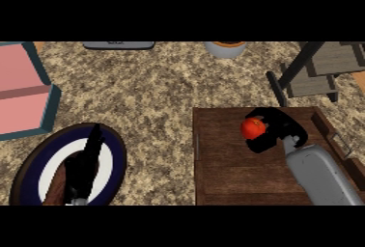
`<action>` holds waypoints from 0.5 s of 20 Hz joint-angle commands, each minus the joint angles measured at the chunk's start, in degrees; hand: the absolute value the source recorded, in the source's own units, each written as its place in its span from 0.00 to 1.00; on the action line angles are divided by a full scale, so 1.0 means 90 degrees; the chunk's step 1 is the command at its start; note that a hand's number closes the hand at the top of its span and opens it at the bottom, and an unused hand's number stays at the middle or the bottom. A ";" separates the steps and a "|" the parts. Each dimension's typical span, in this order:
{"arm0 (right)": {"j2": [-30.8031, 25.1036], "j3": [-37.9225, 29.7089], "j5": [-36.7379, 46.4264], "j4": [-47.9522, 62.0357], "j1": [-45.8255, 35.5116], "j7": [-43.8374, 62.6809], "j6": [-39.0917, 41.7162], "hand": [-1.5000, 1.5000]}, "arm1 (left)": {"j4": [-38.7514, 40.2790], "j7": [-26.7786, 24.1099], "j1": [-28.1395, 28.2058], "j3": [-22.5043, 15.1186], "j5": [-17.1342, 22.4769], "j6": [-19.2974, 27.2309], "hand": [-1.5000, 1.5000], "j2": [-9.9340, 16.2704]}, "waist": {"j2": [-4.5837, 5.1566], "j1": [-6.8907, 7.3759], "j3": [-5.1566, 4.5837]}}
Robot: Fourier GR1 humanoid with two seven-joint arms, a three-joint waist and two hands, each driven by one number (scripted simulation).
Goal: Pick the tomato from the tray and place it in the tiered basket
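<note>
1. We have our right hand curled round the tomato, which sits over the far part of the wooden tray; whether it is lifted off the wood we cannot tell.
2. Our left hand rests with straight fingers over the dark-rimmed plate at the near left, well apart from the work.
3. The tiered basket stands just beyond the tray's far right corner, so we judge the carry to be short.
4. To do this step well, we should raise the tomato straight up before moving outward, clearing the tray's rim and the basket's dark frame.
5. We should keep the fingers wrapped until the tomato is over a shelf, then lower and release.
6. The speckled table between offers no obstacle.
</note>
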 commanded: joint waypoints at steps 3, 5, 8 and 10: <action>0.0008 0.0087 0.0423 0.0808 -0.0187 -0.1053 0.0110 1.00 | 0.0472 -0.0203 -0.0017 0.0097 0.0016 -0.0070 0.50 -0.0072 | 0.0149 0.0036 0.0048; 0.0147 0.0378 0.0978 0.0856 -0.0051 -0.1275 -0.0294 1.00 | 0.0366 -0.0166 -0.0010 0.0070 -0.0012 -0.0135 0.50 -0.0027 | 0.0144 0.0032 0.0048; 0.0160 0.0380 0.1355 0.0535 0.0086 -0.1291 -0.0589 1.00 | 0.0408 0.0056 -0.0175 0.0174 -0.0047 -0.0113 0.50 0.0029 | 0.0133 -0.0001 0.0048; 0.0061 -0.0092 0.1524 0.0597 -0.0162 -0.0418 -0.0993 1.00 | -0.0116 0.0356 0.0052 -0.0072 -0.0153 0.0036 0.50 -0.0104 | 0.0124 0.0014 0.0049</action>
